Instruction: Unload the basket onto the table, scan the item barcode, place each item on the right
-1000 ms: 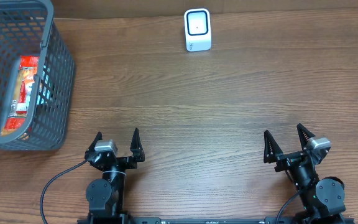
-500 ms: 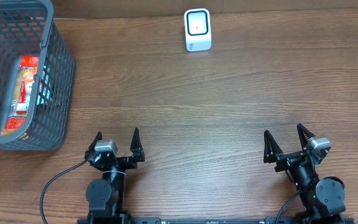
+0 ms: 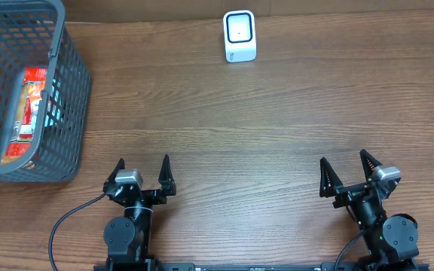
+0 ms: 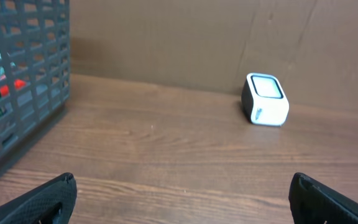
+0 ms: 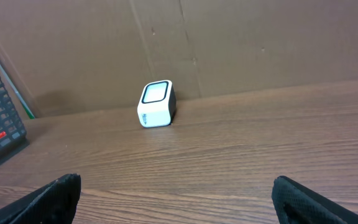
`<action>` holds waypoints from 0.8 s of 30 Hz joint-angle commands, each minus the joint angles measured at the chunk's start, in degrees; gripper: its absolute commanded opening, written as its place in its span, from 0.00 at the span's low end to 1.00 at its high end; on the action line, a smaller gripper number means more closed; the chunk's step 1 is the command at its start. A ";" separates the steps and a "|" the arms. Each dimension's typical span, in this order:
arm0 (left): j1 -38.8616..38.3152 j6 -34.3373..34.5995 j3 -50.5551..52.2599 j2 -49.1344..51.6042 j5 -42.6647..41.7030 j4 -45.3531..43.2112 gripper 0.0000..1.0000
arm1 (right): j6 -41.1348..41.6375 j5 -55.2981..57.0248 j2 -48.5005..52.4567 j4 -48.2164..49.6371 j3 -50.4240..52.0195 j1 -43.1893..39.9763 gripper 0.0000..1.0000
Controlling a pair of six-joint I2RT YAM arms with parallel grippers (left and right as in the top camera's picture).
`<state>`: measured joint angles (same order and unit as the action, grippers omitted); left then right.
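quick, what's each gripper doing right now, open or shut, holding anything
Black two-finger left gripper: open, holding nothing.
Black two-finger right gripper: open, holding nothing.

The matte-black two-finger left gripper (image 3: 142, 159) and the matching matte-black right gripper (image 3: 343, 156) each carry two tapered, pointed fingers. Each wrist bears a small silver-grey rectangular block (image 3: 129, 177) – one per arm. Behind it is a round black joint housing (image 3: 119, 233). A thin black cable (image 3: 52, 241) loops from the left arm.
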<state>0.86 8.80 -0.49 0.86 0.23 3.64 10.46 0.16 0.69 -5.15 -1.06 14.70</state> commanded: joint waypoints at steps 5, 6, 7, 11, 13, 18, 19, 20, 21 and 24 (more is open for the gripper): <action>0.24 0.52 -4.22 -0.61 -4.33 8.11 1.00 | -0.46 -0.31 -0.39 0.31 0.59 -0.15 1.00; 0.24 0.92 -6.56 -0.59 -4.31 11.85 1.00 | -0.46 -0.31 -0.39 0.33 0.59 -0.15 1.00; 0.24 0.90 -9.11 -0.59 -4.31 15.32 1.00 | -0.46 -0.31 -0.39 0.33 0.59 -0.15 1.00; 0.24 1.09 -21.94 0.61 -4.35 29.24 1.00 | -0.46 -0.31 -0.39 0.33 0.59 -0.15 1.00; 0.24 1.16 -28.39 2.43 -4.39 34.99 1.00 | -0.48 -0.31 -0.39 0.33 0.59 -0.15 1.00; 0.24 1.97 -45.20 11.89 -9.22 45.00 1.00 | -0.46 -0.31 -0.39 0.33 0.59 -0.15 1.00; 0.24 1.95 -48.89 14.71 -10.73 46.66 1.00 | -0.48 -0.31 -0.39 0.33 0.59 -0.15 1.00; 0.24 1.95 -52.78 17.84 -11.61 48.61 1.00 | -0.46 -0.31 -0.39 0.31 0.59 -0.15 1.00; 0.24 1.90 -56.26 20.72 -11.93 50.58 1.00 | -0.46 -0.28 -0.39 0.31 0.59 -0.15 1.00; 0.24 0.55 -69.99 32.54 -12.31 60.50 1.00 | -0.46 -0.31 -0.39 0.31 0.59 -0.15 1.00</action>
<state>0.86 10.09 -61.06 24.49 -9.02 59.88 10.44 0.21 0.69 -5.13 -1.06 14.70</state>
